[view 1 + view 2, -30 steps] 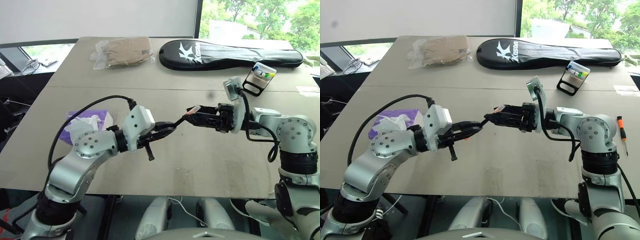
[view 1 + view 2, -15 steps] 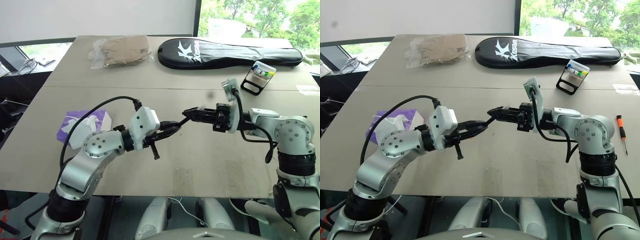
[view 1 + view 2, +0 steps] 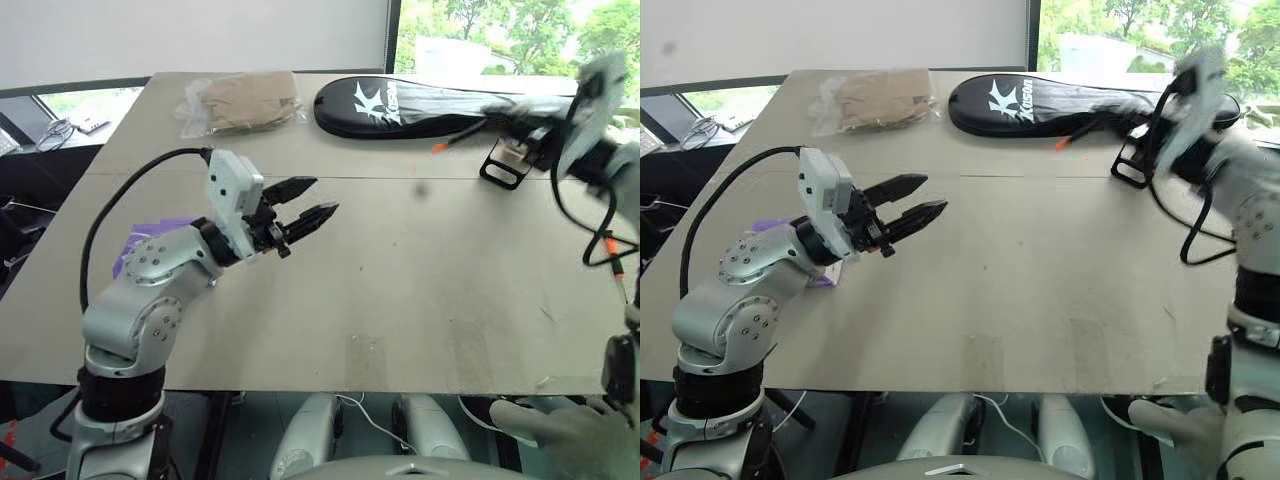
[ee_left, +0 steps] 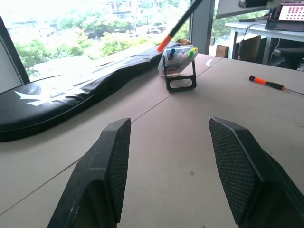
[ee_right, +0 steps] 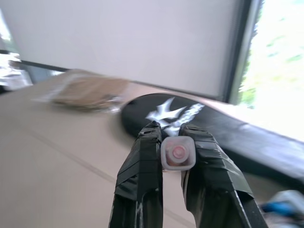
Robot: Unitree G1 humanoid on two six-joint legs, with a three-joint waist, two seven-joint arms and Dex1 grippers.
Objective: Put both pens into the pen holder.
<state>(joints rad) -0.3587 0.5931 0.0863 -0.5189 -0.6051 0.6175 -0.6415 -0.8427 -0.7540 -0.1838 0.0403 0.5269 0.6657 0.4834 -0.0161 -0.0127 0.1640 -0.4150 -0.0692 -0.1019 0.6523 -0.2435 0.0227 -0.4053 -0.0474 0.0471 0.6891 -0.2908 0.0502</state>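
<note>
Gripping pen, right gripper raised, left gripper level.

Pen black, orange tip; racket bag black, white logo; screwdriver orange-handled.

Matt wooden table — glossy bag (black), textured tool pads

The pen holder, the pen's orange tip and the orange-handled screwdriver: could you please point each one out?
pen holder (image 4: 180, 64): left wrist view, on its clear top box.
pen (image 4: 164, 44): left wrist view, on its orange tip.
screwdriver (image 4: 261, 81): left wrist view, on its orange handle.
</note>
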